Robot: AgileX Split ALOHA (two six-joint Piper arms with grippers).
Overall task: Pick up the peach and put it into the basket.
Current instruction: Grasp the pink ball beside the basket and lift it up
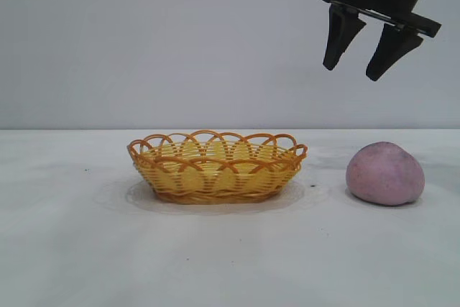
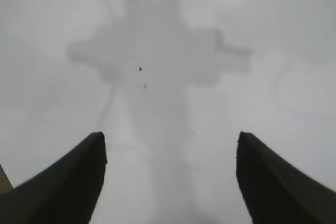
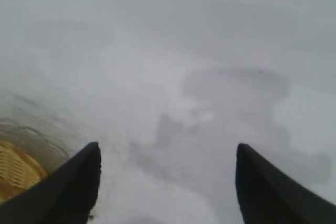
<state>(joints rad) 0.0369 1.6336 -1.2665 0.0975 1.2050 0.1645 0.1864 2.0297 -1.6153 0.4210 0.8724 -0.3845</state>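
The peach (image 1: 385, 173), a pale pink-mauve lump, rests on the white table at the right. To its left stands the yellow wicker basket (image 1: 217, 165) with an orange-brown looped rim; a bit of it (image 3: 16, 169) shows at the edge of the right wrist view. My right gripper (image 1: 352, 71) hangs open high above the table, a little left of the peach, with nothing between its fingers. It (image 3: 167, 150) looks down on bare table and its own shadow. My left gripper (image 2: 170, 140) is open over bare table and does not show in the exterior view.
A white table (image 1: 72, 249) runs across the whole view, with a plain pale wall behind it. A gap of bare table lies between basket and peach.
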